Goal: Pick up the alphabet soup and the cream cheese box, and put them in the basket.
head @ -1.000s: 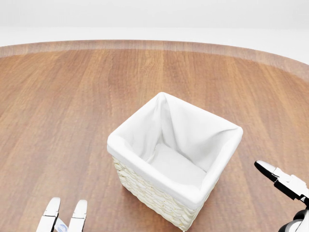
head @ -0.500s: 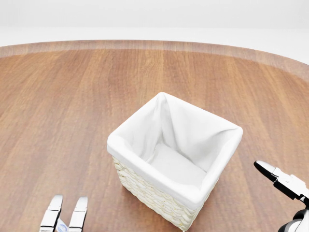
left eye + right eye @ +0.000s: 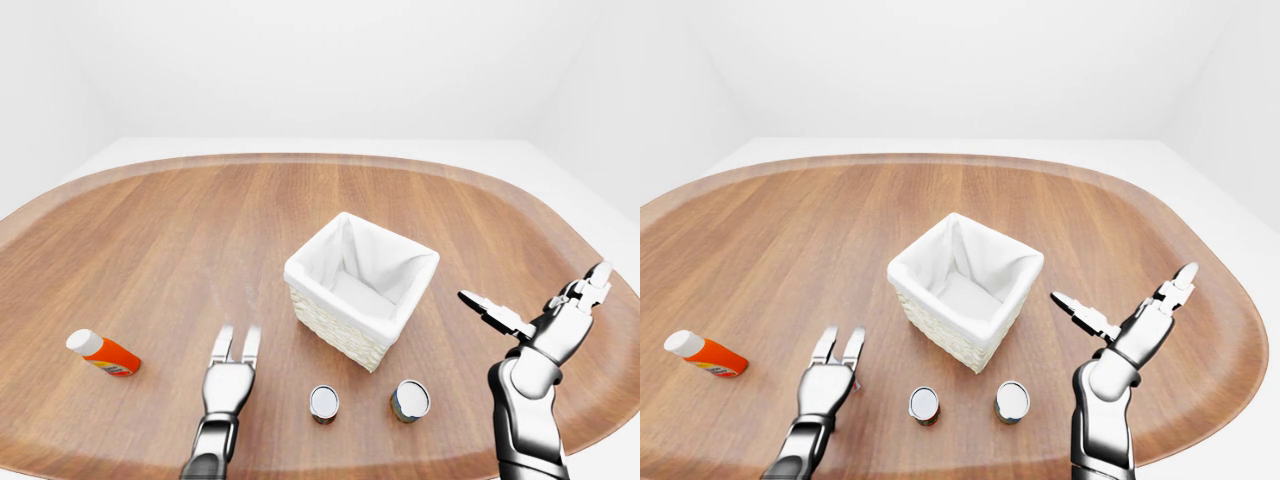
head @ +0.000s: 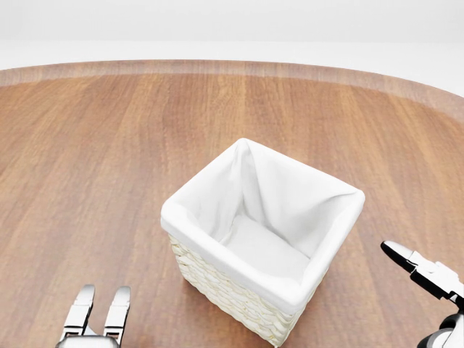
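**Standing basket, two cans near tabletop's lower edge**

Standing near the middle of the wooden tabletop, the white-lined wicker basket is upright with its mouth clear and nothing visible inside. Two cans stand just below it in the left-eye view, near the lower rim: the left can and the right can, apart from each other and from the basket. Which one is the alphabet soup cannot be told; no cream cheese box can be made out. An orange bottle lies on its side at the far left, well apart.

The left robot hand hovers left of the cans, fingers straight, released, grasping nothing. The right robot hand is raised at the right, fingers spread wide, empty. Bare wood surrounds the basket out to the curved rim.
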You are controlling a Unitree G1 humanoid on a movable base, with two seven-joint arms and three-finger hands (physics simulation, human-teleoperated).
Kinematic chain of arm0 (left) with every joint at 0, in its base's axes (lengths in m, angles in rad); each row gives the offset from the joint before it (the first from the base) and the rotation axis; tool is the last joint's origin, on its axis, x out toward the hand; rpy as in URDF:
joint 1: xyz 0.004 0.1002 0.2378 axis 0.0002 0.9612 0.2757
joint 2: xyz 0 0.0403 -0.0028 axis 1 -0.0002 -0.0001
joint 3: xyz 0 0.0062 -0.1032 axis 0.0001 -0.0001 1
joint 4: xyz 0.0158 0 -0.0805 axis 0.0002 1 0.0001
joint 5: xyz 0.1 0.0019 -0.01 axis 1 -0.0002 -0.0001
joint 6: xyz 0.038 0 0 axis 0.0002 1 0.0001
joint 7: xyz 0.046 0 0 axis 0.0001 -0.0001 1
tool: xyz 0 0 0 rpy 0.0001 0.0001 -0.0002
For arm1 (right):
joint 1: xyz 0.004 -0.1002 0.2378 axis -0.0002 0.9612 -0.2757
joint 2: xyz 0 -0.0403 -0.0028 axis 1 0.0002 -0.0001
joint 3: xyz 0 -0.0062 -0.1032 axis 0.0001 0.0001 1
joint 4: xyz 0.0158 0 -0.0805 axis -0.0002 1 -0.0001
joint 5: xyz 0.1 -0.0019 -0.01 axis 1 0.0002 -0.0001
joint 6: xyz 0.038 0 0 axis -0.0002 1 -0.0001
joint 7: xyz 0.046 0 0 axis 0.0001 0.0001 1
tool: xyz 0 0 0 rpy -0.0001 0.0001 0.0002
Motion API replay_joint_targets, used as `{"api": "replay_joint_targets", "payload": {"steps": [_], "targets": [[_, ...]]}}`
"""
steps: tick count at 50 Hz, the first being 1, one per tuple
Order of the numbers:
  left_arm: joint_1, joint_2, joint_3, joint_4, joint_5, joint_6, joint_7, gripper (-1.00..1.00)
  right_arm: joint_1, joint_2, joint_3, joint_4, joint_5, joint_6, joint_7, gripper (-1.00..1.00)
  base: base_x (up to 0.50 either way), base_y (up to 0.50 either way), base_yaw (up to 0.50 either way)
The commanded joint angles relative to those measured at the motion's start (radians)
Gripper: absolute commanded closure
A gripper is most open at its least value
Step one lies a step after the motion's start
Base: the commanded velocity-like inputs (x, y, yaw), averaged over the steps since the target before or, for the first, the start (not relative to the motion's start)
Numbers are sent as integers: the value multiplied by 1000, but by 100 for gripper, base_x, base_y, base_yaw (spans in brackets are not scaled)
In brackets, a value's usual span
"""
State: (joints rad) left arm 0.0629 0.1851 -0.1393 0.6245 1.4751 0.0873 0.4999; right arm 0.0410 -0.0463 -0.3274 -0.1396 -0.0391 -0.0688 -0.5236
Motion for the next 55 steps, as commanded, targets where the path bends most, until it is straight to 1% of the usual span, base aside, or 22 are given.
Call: {"api": "replay_joint_targets", "payload": {"steps": [1, 9, 13, 15, 16, 18, 27, 31, 33, 37, 43, 46, 50, 51, 54, 55], "targets": [[-92, -3, -6, 172, -42, 0, 24, -100, 1, 0, 1, 3, 0, -4, 0, -100, 0, 0, 0], [-158, -2, -9, 281, -82, 0, 24, -100, 2, 1, 1, 2, -1, -2, 0, -100, 0, 0, 0], [-196, -1, -11, 339, -99, 0, 24, -100, -1, -1, 1, 10, -2, -7, 0, -100, 0, 0, 0], [-215, -2, -14, 370, -106, 0, 24, -100, 0, 0, 1, 5, -2, -2, 0, -100, 0, 0, 0], [-231, -3, -15, 396, -111, 0, 24, -100, -3, -1, 1, 11, -3, -6, 0, -100, 0, 0, 0], [-252, -3, -16, 438, -123, 0, 24, -100, 0, -1, 2, 1, -2, 1, 0, -100, 0, 0, 0], [-321, -10, -39, 608, -160, 0, 24, -100, -3, -2, 1, 8, 0, -4, 0, -100, 0, 0, 0], [-332, -13, -47, 642, -168, 0, 24, -100, -5, -3, 1, 14, 0, -9, 0, -100, 0, 0, 0], [-335, -13, -49, 649, -170, 0, 24, -100, -3, -2, 2, 5, -1, -1, 0, -100, 0, 0, 0], [-343, -14, -53, 672, -176, 0, 24, -100, -1, -1, 2, 0, -1, 1, 0, -100, 0, 0, 0], [-351, -18, -58, 690, -178, 0, 24, -100, -4, -2, 1, 13, 0, -9, 0, -100, 0, 0, 0], [-351, -19, -59, 694, -178, 0, 24, -100, 0, -1, 1, -2, -1, 1, 0, -100, 0, 0, 0], [-353, -21, -60, 707, -178, 0, 24, -100, 2, 0, 2, -4, -2, 2, 0, -100, 0, 0, 0], [-352, -22, -62, 708, -177, 0, 24, -100, 0, 0, 1, 3, -2, -3, 0, -100, 0, 0, 0], [-352, -23, -63, 715, -174, 0, 24, -100, 2, 1, 1, -3, -2, 1, 0, -100, 0, 0, 0], [-351, -23, -62, 717, -174, 0, 24, -84, 0, 0, 1, 3, -3, -4, 0, -100, 0, 0, 0]]}}
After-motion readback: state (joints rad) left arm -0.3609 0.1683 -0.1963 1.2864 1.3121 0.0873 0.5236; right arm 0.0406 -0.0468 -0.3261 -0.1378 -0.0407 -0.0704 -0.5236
